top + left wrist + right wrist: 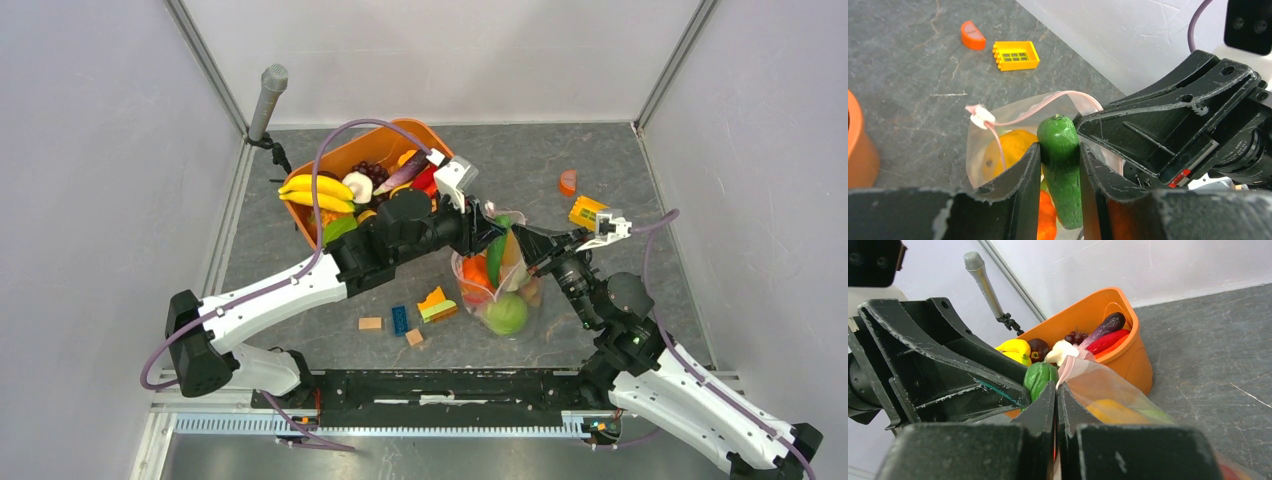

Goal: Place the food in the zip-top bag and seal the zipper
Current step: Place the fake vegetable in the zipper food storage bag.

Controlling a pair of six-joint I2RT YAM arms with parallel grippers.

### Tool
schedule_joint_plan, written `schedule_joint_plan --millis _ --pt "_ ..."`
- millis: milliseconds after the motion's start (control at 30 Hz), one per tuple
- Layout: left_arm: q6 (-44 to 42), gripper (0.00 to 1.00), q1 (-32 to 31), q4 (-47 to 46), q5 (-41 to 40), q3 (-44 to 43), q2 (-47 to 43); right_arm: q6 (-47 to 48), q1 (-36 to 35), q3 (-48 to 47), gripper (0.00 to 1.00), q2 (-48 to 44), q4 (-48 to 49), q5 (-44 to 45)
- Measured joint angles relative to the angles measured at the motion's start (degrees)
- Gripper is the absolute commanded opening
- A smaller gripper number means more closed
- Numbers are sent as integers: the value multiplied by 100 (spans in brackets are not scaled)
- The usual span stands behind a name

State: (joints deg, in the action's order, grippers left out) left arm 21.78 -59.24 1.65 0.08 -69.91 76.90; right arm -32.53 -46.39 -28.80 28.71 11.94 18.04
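My left jaws are part-open and clamped on a green cucumber (1060, 165), which stands upright in the mouth of the zip-top bag (975, 160). The bag sits mid-tabletop, near and right of the orange tub (1133, 360). My right jaws are pinched shut on the pink zipper (1075, 95) edge, holding the mouth up. If that thin film slips free, the mouth will likely collapse. If I release too high, the cucumber could topple over the rim, since an orange (1015, 145) already crowds the inside.

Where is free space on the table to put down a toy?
Free: between orange tub and orange half-disc; beyond the yellow block, toward the right wall. Crowded: around the zip-top bag, where both arms meet, and the loose blocks before it.
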Motion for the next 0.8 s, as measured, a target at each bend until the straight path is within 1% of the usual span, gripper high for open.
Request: schedule_joint_plan --millis 167,267,333,367,567,700,800 --pt "662 6 -4 184 -26 24 9 -48 0 -2 4 24 4 -26" --pt "911 7 -15 278 -260 24 44 -98 0 -2 4 24 17 -90" --pt "1036 6 -33 343 -634 24 63 -131 0 -2 3 24 33 -151" --pt "1073 2 -37 363 -778 33 68 -144 0 -2 3 24 39 -157" --pt "1381 2 -107 -26 -1797 538 -39 -214 0 -2 4 22 44 -168" --pt "1510 2 -367 -313 -2428 791 -138 -219 0 0 3 22 46 -151" --pt "1532 4 -721 -597 -2870 901 -170 -227 0 0 3 22 46 -144"
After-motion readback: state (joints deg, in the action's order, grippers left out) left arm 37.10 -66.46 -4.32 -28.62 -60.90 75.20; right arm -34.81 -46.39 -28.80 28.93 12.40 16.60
